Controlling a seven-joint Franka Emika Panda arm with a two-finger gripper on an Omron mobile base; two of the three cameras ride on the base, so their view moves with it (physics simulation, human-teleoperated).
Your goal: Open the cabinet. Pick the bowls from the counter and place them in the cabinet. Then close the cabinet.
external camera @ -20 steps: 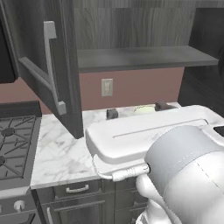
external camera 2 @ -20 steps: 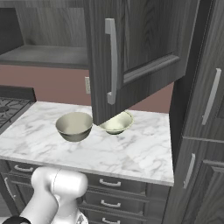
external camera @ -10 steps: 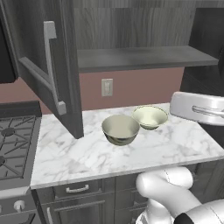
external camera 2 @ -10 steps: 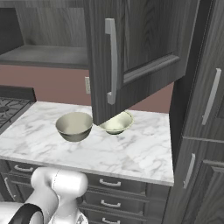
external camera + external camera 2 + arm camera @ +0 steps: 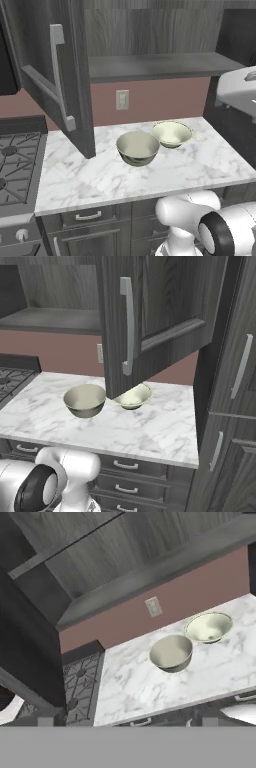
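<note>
White marble with grey veins forms the tabletop (image 5: 100,180), carrying the deeper round cream-green bowl (image 5: 137,147) and, close to it behind-right, the shallower round cream-green bowl (image 5: 171,133), under the open dark grey wood-grain cabinet (image 5: 155,67). From the right base view, one door (image 5: 150,316) partly hides the shallower bowl. In the hand view, both bowls lie well ahead of the open-jawed end effector.

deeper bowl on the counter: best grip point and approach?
Probably the rim. The deeper bowl sits upright on the counter, mouth up, with a rounded outer wall that gives two fingers little hold. Come straight down, one finger inside and one outside the wall. Take the front rim: the shallow bowl sits close behind it to the right, and the open door stands to its left.
</note>
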